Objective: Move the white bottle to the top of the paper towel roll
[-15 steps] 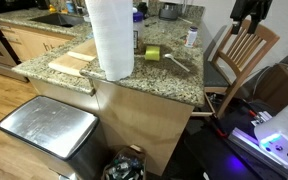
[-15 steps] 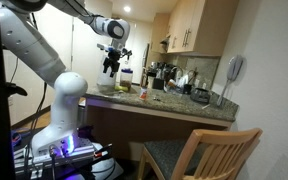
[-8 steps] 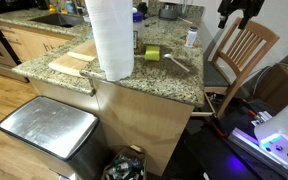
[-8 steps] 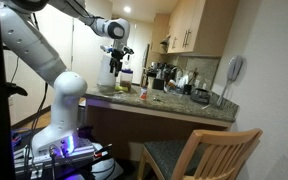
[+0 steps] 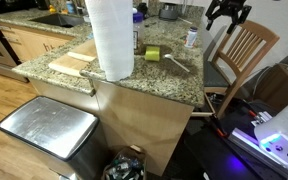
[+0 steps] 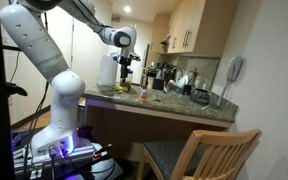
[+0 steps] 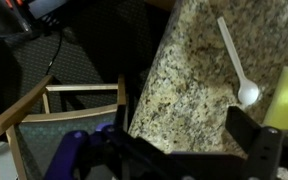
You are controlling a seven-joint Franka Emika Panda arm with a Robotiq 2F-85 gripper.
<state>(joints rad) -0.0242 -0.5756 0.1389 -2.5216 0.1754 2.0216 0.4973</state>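
End effector (image 5: 228, 15) spread, white bottle (image 5: 192, 37) nearby, untouched

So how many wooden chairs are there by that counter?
1. The wooden chair stands at the end of the granite counter, close under where the gripper hovers. Others could be hidden outside the pictures.

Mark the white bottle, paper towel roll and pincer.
white bottle (image 5: 192, 37): in an exterior view, its body
paper towel roll (image 5: 111, 40): in an exterior view, its side
pincer (image 5: 227, 20): in an exterior view, midway between fingertips
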